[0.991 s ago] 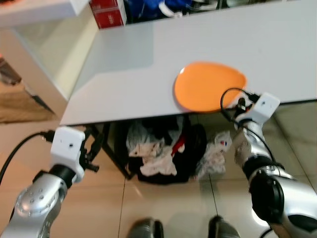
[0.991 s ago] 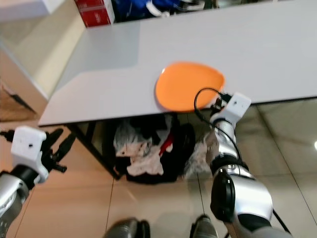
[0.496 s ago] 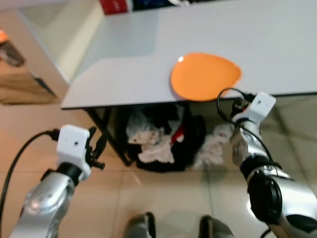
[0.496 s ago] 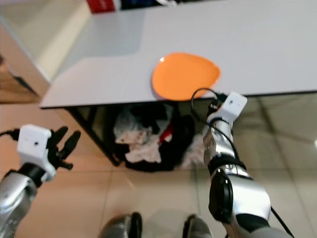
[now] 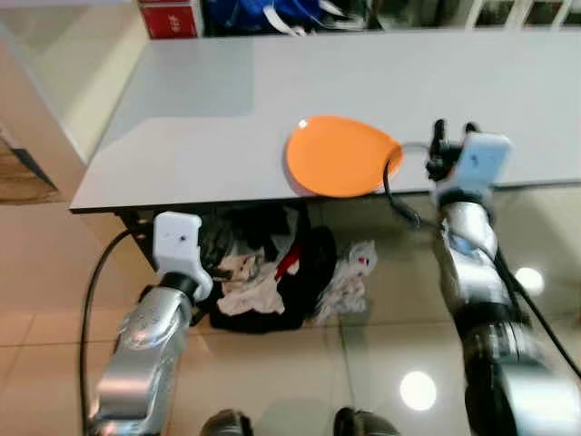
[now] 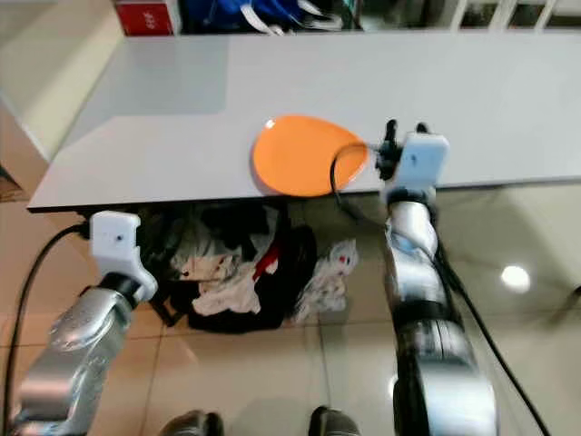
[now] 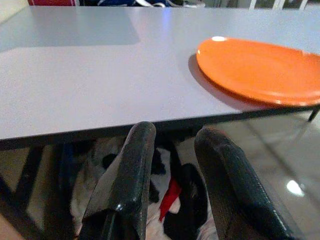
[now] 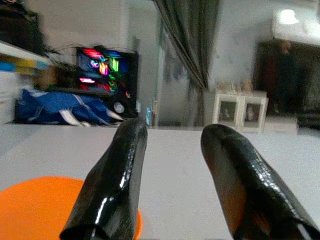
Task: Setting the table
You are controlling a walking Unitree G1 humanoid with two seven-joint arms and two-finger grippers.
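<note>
Plate (image 5: 340,155), orange and egg-shaped, lies flat near the front edge of the grey table (image 5: 227,109), its long axis running across the tabletop with the narrower end pointing to 3 o'clock. Right gripper (image 5: 451,130) is raised above the table edge just beside that narrow end, forearm reaching forward, roughly level, its two black fingers (image 8: 115,180) parted and empty. Left gripper (image 7: 172,175) sits low at 8 o'clock, below the table's front edge, fingers apart with nothing between them. Under the table lies a heap of bags and crumpled cloth (image 5: 263,277).
</note>
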